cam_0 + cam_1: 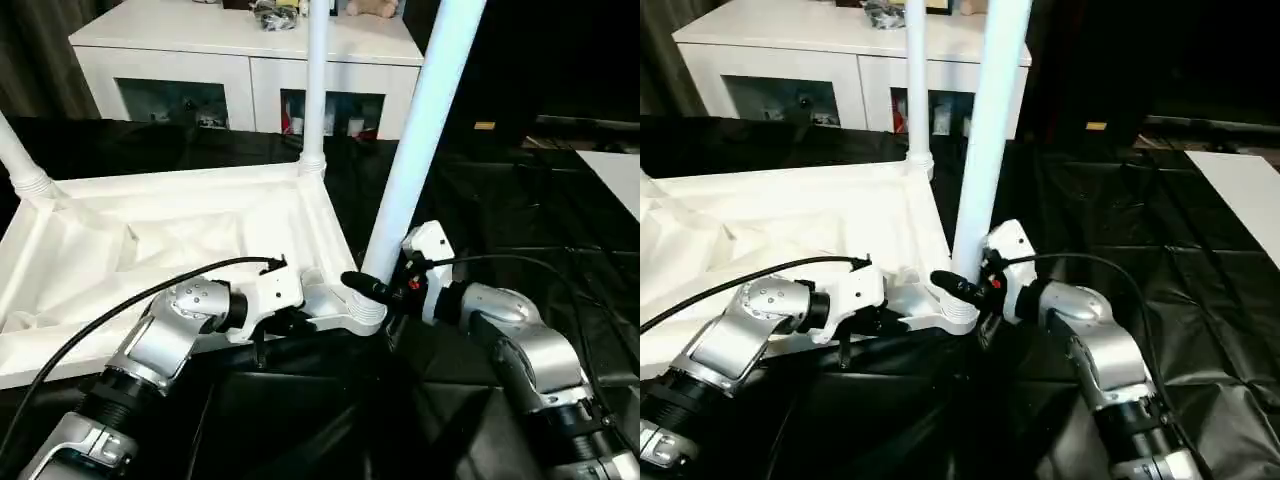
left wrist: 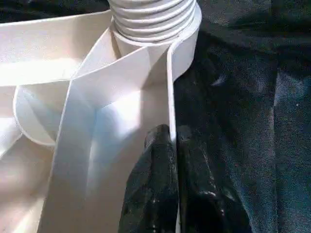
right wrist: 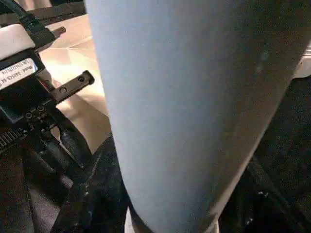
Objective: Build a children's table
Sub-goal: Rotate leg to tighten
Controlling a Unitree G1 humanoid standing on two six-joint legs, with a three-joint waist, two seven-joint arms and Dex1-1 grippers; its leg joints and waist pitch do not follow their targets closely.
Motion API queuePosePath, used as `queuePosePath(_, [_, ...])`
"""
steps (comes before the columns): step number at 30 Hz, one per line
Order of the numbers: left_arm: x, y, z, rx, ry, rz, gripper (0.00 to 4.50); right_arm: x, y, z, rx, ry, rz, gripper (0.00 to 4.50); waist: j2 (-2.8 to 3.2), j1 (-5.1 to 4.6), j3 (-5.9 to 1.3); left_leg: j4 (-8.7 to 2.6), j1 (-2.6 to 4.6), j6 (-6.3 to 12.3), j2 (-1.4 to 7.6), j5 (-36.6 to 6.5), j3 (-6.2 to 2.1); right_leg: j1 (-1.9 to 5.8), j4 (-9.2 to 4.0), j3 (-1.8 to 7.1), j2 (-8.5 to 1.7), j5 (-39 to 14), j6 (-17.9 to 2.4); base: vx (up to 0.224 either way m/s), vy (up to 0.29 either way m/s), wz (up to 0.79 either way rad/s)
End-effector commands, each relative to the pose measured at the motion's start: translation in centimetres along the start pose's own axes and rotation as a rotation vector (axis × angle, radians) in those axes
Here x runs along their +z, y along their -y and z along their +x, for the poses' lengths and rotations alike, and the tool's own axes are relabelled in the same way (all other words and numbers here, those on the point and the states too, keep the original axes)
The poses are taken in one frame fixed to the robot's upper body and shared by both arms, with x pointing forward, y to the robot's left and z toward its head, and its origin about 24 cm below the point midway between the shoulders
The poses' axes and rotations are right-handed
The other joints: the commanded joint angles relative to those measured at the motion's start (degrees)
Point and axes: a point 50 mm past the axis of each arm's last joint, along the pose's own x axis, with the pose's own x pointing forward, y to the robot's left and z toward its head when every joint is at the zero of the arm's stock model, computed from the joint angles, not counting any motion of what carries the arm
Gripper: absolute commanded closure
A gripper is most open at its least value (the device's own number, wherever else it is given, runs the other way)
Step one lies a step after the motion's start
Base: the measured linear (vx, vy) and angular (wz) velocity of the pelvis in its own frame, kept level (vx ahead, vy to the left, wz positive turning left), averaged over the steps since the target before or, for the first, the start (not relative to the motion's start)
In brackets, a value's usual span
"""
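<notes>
The children's table lies upside down, its white tabletop (image 1: pixel 150 240) showing the ribbed underside on a black cloth. One white leg (image 1: pixel 316 80) stands in the far right corner socket and another leg (image 1: pixel 20 160) rises at the far left corner. A third leg (image 1: pixel 420 130) stands tilted in the near right corner socket (image 1: pixel 362 312). My right gripper (image 1: pixel 380 287) is shut around this leg (image 3: pixel 184 107) just above the socket. My left gripper (image 2: pixel 172 133) is shut on the tabletop's thin side rim (image 2: pixel 170 87), close beside that same corner.
A white cabinet (image 1: pixel 250 50) with glass doors stands behind the work surface. A flat white board (image 1: pixel 620 175) lies at the far right. Black cloth (image 1: pixel 500 210) covers the surface around the tabletop. Black cables run along both forearms.
</notes>
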Motion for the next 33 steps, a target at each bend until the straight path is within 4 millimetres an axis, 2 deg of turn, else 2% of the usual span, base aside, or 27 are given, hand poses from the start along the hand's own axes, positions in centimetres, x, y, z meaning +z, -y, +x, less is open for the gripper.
queuePosePath(1, [0.6,-0.5,0.0,0.047,0.069,-0.033,4.50,-4.1,0.2,-0.7,-0.050,-0.169,0.109,2.64,-0.28,-0.07,-2.03,-5.46,-0.09,0.54,3.98,-16.2,-1.58,1.61,-4.72,2.55,-3.41,-19.9,-10.8,0.000,0.000,0.00])
queuePosePath(3, [0.3,-1.3,0.0,0.123,0.045,-0.077,4.50,-4.7,0.9,-0.3,-0.150,-0.198,0.117,2.64,-0.17,-0.10,-1.93,-5.51,0.10,0.17,4.02,-17.2,-1.63,1.33,-4.94,2.57,-3.42,-22.2,-10.3,0.000,0.000,0.00])
queuePosePath(4, [0.2,-1.7,0.1,0.165,0.031,-0.103,4.50,-4.9,1.4,0.1,-0.233,-0.209,0.119,2.64,0.31,-0.37,-1.72,-5.57,0.18,-0.60,3.84,-19.1,-1.66,0.97,-5.21,2.51,-3.23,-24.3,-9.9,0.000,0.000,0.00])
queuePosePath(5, [0.2,-1.9,0.2,0.185,0.024,-0.115,4.50,-5.0,1.7,0.3,-0.272,-0.214,0.119,2.64,0.15,-0.56,-1.66,-5.60,0.15,-1.11,3.74,-20.1,-1.75,0.94,-5.30,2.41,-3.26,-26.1,-9.5,0.000,0.000,0.00])
queuePosePath(6, [0.3,-2.2,0.5,0.222,0.017,-0.143,4.50,-5.0,2.3,0.9,-0.371,-0.214,0.141,2.64,0.19,-0.92,-1.58,-5.55,0.45,-2.34,3.53,-23.1,-2.13,0.49,-5.97,2.22,-3.48,-33.1,-7.4,0.000,0.000,0.00])
queuePosePath(7, [0.5,-2.4,0.9,0.249,0.015,-0.163,4.50,-5.1,2.7,1.4,-0.449,-0.214,0.156,2.64,0.22,-0.87,-1.75,-5.43,0.63,-2.50,3.42,-23.5,-2.30,0.45,-6.20,2.12,-3.58,-34.4,-6.8,-0.055,0.007,-0.06])
queuePosePath(8, [0.7,-2.6,1.2,0.272,0.012,-0.179,4.50,-5.1,3.0,1.7,-0.504,-0.218,0.170,2.64,0.29,-1.35,-1.64,-5.78,0.16,-2.92,3.56,-24.1,-2.67,0.76,-6.21,1.91,-3.59,-34.8,-6.0,-0.055,0.007,-0.06])
queuePosePath(9, [1.0,-2.8,1.7,0.304,0.009,-0.199,4.50,-5.2,3.3,2.2,-0.563,-0.226,0.192,2.64,0.32,-1.59,-1.65,-5.95,0.01,-3.20,3.61,-24.5,-2.86,0.95,-6.24,1.70,-3.61,-34.7,-5.6,-0.054,0.024,-0.12])
queuePosePath(10, [1.2,-2.9,1.9,0.317,0.008,-0.207,4.50,-5.2,3.4,2.4,-0.584,-0.231,0.200,2.64,0.37,-2.14,-1.60,-6.00,0.09,-3.67,3.54,-26.2,-3.08,0.82,-6.32,1.38,-3.46,-35.0,-5.3,0.000,0.000,0.00])
queuePosePath(11, [1.7,-3.2,2.5,0.349,0.015,-0.239,4.50,-5.2,3.5,2.9,-0.632,-0.226,0.226,2.64,0.13,-2.48,-1.77,-5.95,0.51,-3.45,3.56,-27.3,-3.07,0.75,-6.68,1.31,-3.41,-34.5,-5.1,0.000,0.000,0.00])
queuePosePath(12, [2.1,-3.3,2.9,0.369,0.019,-0.260,4.50,-5.1,3.6,3.2,-0.664,-0.223,0.245,2.64,0.47,-2.67,-1.59,-5.90,0.60,-3.38,3.48,-28.0,-3.06,0.45,-6.91,1.24,-3.47,-34.0,-5.6,0.000,0.000,0.00])
queuePosePath(13, [3.3,-3.6,3.8,0.415,0.040,-0.295,4.50,-5.0,3.7,3.9,-0.724,-0.216,0.268,2.64,0.26,-2.83,-1.74,-5.95,0.59,-3.34,3.46,-28.3,-3.08,0.61,-6.92,1.11,-3.38,-33.7,-5.5,0.000,0.000,0.00])
queuePosePath(15, [4.6,-3.5,4.6,0.425,0.065,-0.298,4.50,-4.9,3.6,4.4,-0.764,-0.211,0.303,2.64,0.09,-3.02,-1.76,-5.89,0.75,-3.06,3.39,-29.0,-3.01,0.51,-7.21,0.98,-3.32,-33.3,-5.3,0.000,0.000,0.00])
queuePosePath(16, [5.6,-3.3,5.3,0.427,0.090,-0.303,4.50,-4.8,3.7,4.7,-0.813,-0.212,0.312,2.64,0.17,-3.28,-1.85,-5.88,0.62,-2.80,3.45,-28.3,-2.96,0.52,-7.06,1.13,-3.45,-31.2,-6.0,0.000,0.000,0.00])
queuePosePath(17, [6.6,-3.0,6.0,0.424,0.115,-0.307,4.50,-4.8,3.8,5.0,-0.864,-0.217,0.316,2.64,0.25,-3.35,-2.04,-6.03,0.30,-2.61,3.55,-27.1,-2.90,0.84,-6.86,1.15,-3.40,-28.4,-6.5,0.000,0.000,0.00])
queuePosePath(19, [7.1,-2.8,6.5,0.411,0.123,-0.306,4.50,-4.6,3.7,5.4,-0.875,-0.214,0.312,2.64,0.26,-3.30,-2.29,-6.01,-0.09,-1.92,3.54,-24.7,-2.61,1.06,-6.61,1.32,-3.37,-23.8,-7.5,0.000,0.000,0.00])
queuePosePath(21, [7.9,-2.5,7.2,0.410,0.125,-0.308,4.50,-4.1,3.5,6.4,-0.920,-0.201,0.296,2.64,0.09,-3.05,-2.47,-5.82,-0.09,-0.88,3.45,-21.4,-1.98,0.96,-6.21,1.59,-3.29,-18.2,-9.4,0.000,0.000,0.00])
queuePosePath(23, [7.8,-2.7,7.1,0.423,0.122,-0.314,4.50,-4.0,3.6,6.5,-0.937,-0.198,0.301,2.64,0.11,-3.06,-2.41,-5.78,-0.30,-0.40,3.32,-21.0,-1.91,1.15,-6.20,1.54,-3.30,-18.9,-9.5,0.000,0.000,0.00])
queuePosePath(26, [7.4,-3.0,6.8,0.444,0.111,-0.314,4.50,-3.9,3.7,6.6,-0.936,-0.192,0.301,2.64,0.15,-2.91,-2.59,-5.73,-0.42,0.34,3.53,-19.0,-1.81,1.33,-5.88,1.52,-3.21,-16.6,-9.8,0.000,0.000,0.00])
queuePosePath(29, [7.0,-3.4,6.4,0.463,0.091,-0.298,4.50,-3.4,3.6,7.0,-0.887,-0.145,0.309,2.64,0.20,-2.97,-2.65,-5.67,-0.45,0.44,3.51,-19.5,-1.77,1.32,-5.95,1.51,-3.28,-17.4,-9.9,0.000,0.000,0.00])
queuePosePath(30, [7.0,-3.4,6.4,0.464,0.090,-0.294,4.50,-3.2,3.6,7.2,-0.869,-0.121,0.309,2.09,0.23,-2.96,-2.66,-5.68,-0.56,0.59,3.60,-18.9,-1.75,1.33,-5.90,1.51,-3.26,-16.6,-10.1,0.000,0.000,0.00])
queuePosePath(33, [6.9,-3.4,6.3,0.453,0.087,-0.266,4.50,-2.2,3.5,7.5,-0.826,-0.059,0.301,1.88,0.26,-2.90,-2.79,-5.57,-0.49,0.90,3.61,-18.0,-1.64,1.36,-5.76,1.49,-3.23,-15.2,-11.0,0.000,0.000,0.00])
